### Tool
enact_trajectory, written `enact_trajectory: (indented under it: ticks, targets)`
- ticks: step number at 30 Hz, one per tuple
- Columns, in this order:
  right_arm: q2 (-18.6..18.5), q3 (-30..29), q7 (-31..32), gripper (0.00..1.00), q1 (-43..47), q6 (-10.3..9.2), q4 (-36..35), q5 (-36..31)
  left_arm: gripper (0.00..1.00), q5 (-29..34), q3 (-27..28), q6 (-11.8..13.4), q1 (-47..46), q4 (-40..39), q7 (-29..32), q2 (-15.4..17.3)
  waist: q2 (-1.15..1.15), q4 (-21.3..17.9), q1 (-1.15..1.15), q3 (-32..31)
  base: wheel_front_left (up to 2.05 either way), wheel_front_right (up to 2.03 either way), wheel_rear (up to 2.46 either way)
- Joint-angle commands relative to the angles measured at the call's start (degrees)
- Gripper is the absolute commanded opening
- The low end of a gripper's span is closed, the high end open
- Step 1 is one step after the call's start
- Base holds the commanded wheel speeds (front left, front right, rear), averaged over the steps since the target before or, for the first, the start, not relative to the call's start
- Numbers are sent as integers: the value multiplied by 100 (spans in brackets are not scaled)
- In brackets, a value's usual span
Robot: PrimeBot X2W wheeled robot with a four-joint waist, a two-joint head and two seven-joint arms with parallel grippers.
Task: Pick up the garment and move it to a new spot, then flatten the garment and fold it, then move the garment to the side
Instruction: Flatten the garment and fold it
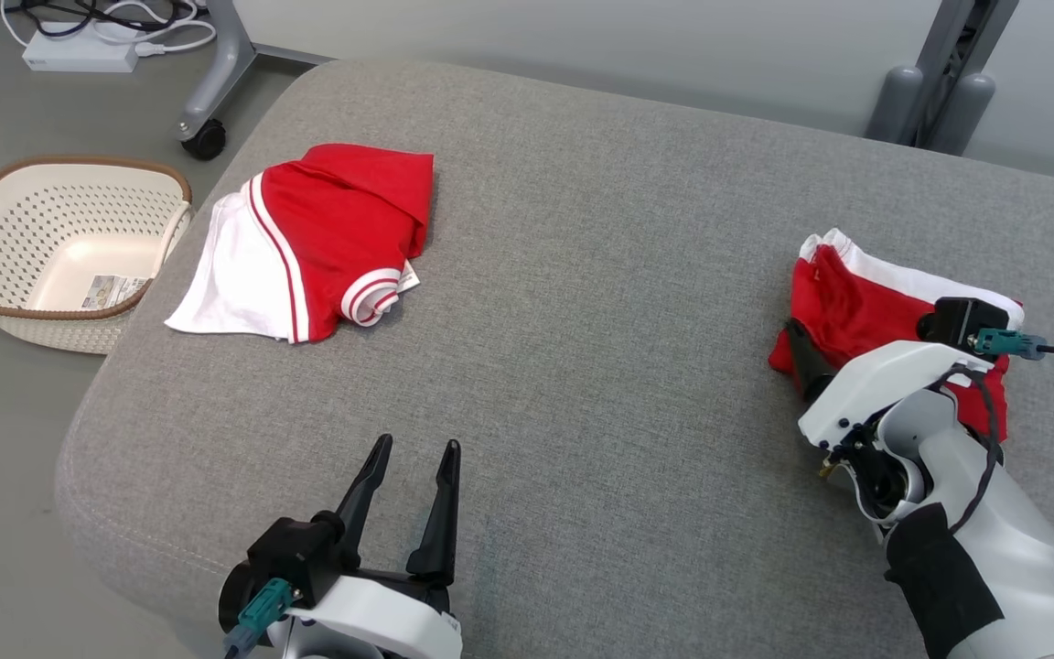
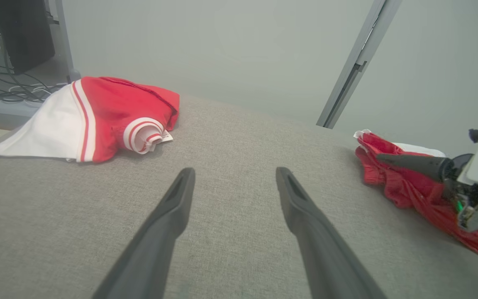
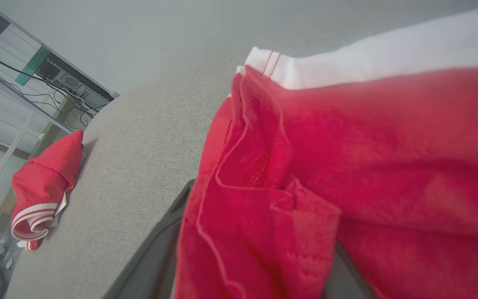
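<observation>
A folded red and white garment (image 1: 856,293) lies at the right side of the grey cushion (image 1: 582,275). My right gripper (image 1: 856,334) is down on it from the near side. Its jaws stand wide apart, so it is open, with red cloth (image 3: 288,199) bunched between them. One dark finger (image 2: 413,162) lies along the garment's left edge, and the other is covered by cloth and the wrist. My left gripper (image 1: 419,444) is open near the cushion's front edge, with nothing between its fingers (image 2: 172,207).
A second red and white garment (image 1: 317,243) lies folded at the cushion's far left. A cream laundry basket (image 1: 60,247) stands on the floor to the left of it. A grey frame with a caster (image 1: 207,137) stands behind, and a power strip (image 1: 79,55) lies on the floor.
</observation>
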Motion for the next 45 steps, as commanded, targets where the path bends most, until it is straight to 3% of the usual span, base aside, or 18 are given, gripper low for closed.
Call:
enact_trajectory:
  ticks: [1,9,15,20,24,28,32,38,45]
  targets:
    - [-34,172,-48,100,-48,4,-93,148,100,4,57,25,1,36,-10,24,0,-45,0,-56,0,0,0]
    - [-34,955,92,100,90,4,-791,983,100,121,161,-19,95,108,-10,26,0,-306,0,-357,0,0,0]
    - [-40,1154,-74,100,86,4,-1282,1330,100,192,289,-53,153,74,-10,26,0,-510,0,-536,0,0,0]
    - [-78,848,-474,100,22,4,-1595,527,100,283,487,-83,117,-151,-10,25,0,-763,0,-604,0,0,0]
    - [-424,409,-761,100,392,3,-2109,-351,100,320,605,-94,27,-360,-9,25,0,-945,0,-617,0,0,0]
    - [-698,-300,-936,100,973,4,-2782,-1064,100,361,699,-104,-39,-540,-9,26,0,-1124,0,-595,0,0,0]
    - [-749,-1022,-1063,100,1692,3,-3497,-1672,100,409,799,-104,-53,-663,-9,25,0,-1307,0,-520,0,0,0]
    - [-461,-1758,-1310,100,2661,4,-4397,-2446,100,519,947,-136,-22,-729,-10,25,0,-1536,0,-412,0,0,0]
    - [-128,-1939,-1460,100,3414,3,-4617,-2935,100,803,1011,-179,86,-694,-9,25,0,-1708,0,-333,0,0,0]
